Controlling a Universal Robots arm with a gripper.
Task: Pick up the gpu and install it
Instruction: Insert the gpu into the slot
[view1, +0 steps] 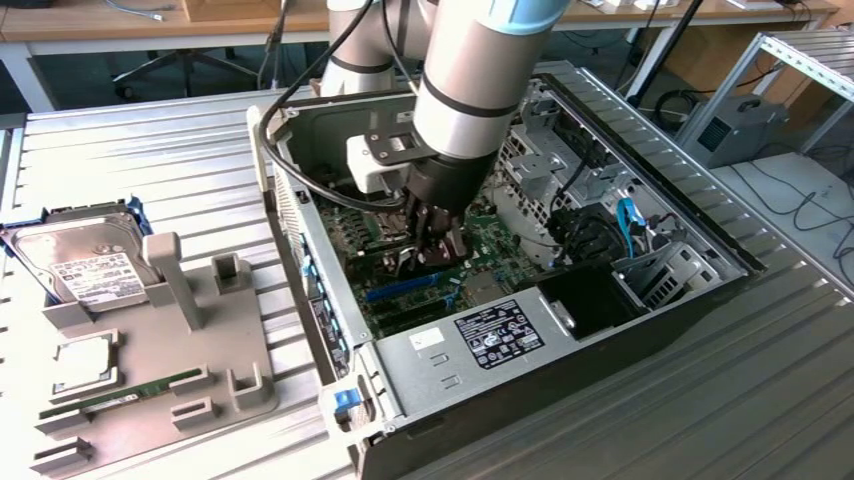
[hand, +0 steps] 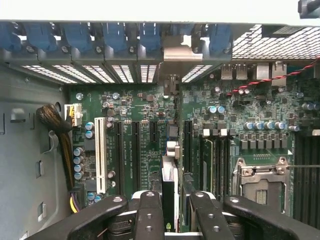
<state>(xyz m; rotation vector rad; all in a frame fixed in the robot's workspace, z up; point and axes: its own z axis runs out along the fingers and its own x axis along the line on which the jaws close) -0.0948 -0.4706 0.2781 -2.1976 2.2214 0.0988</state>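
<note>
My gripper (view1: 435, 243) reaches down inside the open computer case (view1: 694, 290), just above the green motherboard (view1: 487, 245). It is shut on the gpu (view1: 416, 262), which I see as a thin, dark, edge-on card. In the wrist view the black fingers (hand: 150, 210) clamp the gpu (hand: 169, 177) from both sides. The card runs away from the gripper (hand: 175, 200) along the expansion slots (hand: 135, 150), towards a silver bracket (hand: 182, 55) at the case's rear slot openings. I cannot tell whether the card's edge is seated in a slot.
A grey fixture (view1: 200, 330) on the exterior view's left holds a hard drive (view1: 80, 265), a RAM stick (view1: 127, 392) and a processor chip (view1: 83, 362). Inside the case are a power supply box (view1: 494, 335), drive cages (view1: 547, 150), cables (view1: 587, 240) and a processor socket (hand: 262, 182).
</note>
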